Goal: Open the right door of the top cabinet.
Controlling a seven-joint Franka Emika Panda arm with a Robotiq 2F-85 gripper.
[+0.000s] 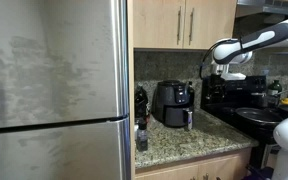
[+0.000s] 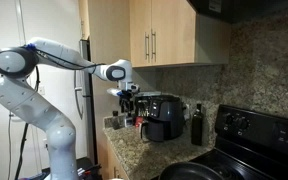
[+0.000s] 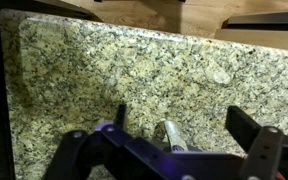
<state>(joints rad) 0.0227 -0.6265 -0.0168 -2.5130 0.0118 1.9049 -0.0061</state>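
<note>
The top cabinet (image 1: 184,24) is light-tan wood with two slim metal handles at its centre seam. It also shows in the other exterior view (image 2: 169,35). The right door (image 1: 212,22) is shut in both exterior views (image 2: 174,30), with its handle at its left edge. My gripper (image 1: 210,71) hangs below the cabinet, in front of the granite backsplash and above the counter (image 2: 127,93). In the wrist view my gripper (image 3: 184,125) is open and empty, facing the counter top, with a grey cylindrical tip (image 3: 170,135) between the fingers.
A stainless steel fridge (image 1: 54,90) fills one side. A black air fryer (image 1: 172,103) stands on the granite counter (image 1: 184,140), with small bottles (image 1: 141,130) by the fridge. A dark bottle (image 2: 197,125) and a black stove (image 2: 249,135) are beside it.
</note>
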